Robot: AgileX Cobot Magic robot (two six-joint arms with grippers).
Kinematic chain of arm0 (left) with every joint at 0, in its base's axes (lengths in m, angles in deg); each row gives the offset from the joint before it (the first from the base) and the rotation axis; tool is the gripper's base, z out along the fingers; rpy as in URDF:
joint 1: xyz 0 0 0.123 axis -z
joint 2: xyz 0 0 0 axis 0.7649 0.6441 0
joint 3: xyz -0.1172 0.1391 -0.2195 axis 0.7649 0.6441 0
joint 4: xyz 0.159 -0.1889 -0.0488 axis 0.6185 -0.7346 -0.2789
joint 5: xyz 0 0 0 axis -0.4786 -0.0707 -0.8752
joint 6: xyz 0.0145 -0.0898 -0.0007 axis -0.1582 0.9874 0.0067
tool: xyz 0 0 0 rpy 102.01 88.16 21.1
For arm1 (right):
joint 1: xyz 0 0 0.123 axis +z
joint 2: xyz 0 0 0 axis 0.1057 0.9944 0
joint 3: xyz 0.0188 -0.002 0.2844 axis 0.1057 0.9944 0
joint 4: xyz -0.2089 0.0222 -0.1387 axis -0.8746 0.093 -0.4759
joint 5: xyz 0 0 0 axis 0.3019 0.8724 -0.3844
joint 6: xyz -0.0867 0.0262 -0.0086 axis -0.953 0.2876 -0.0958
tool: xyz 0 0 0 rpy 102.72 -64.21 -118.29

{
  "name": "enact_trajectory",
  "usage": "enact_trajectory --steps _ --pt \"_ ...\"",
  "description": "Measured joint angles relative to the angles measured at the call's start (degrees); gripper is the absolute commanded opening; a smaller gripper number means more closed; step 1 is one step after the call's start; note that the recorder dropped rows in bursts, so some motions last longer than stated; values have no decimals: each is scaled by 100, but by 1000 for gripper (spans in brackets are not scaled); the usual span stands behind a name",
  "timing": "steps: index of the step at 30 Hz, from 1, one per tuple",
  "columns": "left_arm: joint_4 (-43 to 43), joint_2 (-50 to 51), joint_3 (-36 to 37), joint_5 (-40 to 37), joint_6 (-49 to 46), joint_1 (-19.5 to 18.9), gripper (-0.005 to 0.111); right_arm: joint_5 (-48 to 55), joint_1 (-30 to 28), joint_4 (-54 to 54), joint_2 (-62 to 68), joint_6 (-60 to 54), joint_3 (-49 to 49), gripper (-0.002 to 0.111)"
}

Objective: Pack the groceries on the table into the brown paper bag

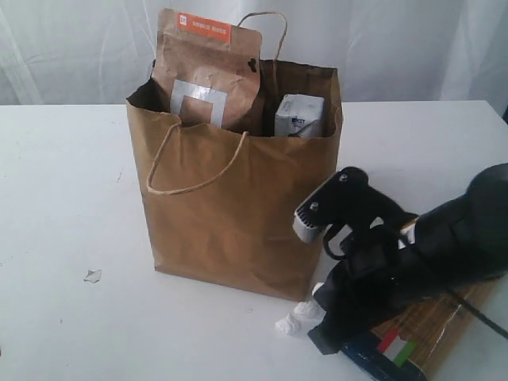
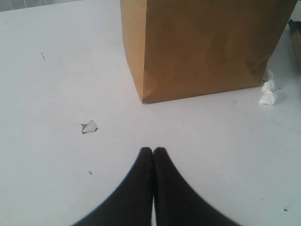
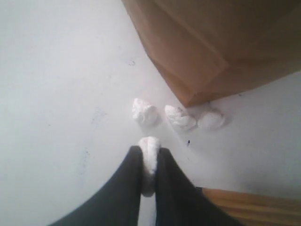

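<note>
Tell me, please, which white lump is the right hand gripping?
The white lump in the right hand, apart from the three lumps lying by the brown paper bag.

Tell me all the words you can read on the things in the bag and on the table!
Brown-orange pouch: white print on its orange strip, too blurred to read.
Small white-blue carton: dark print, too blurred.
Long spaghetti packet: green-white-red flag sign, no readable words.

Nothing legible. White print on the orange top band of the brown-orange pouch (image 1: 208,67) is too blurred to read. The spaghetti packet (image 1: 432,329) carries a red-white-green flag mark.
</note>
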Motion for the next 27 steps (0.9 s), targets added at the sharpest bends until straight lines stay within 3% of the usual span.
enact_trajectory --steps 6,9,18,24,27 --pt "0 0 0 0 0 0 0 397 0 12 -2066 0 -170 0" --pt "0 0 0 0 0 0 0 233 0 -60 -2466 0 -827 0" --pt "0 0 0 0 0 0 0 630 0 -492 -320 0 -3139 0" --pt "0 0 0 0 0 0 0 840 0 -516 82 0 -3262 2" --pt "0 0 0 0 0 0 0 860 0 -516 168 0 -3262 15"
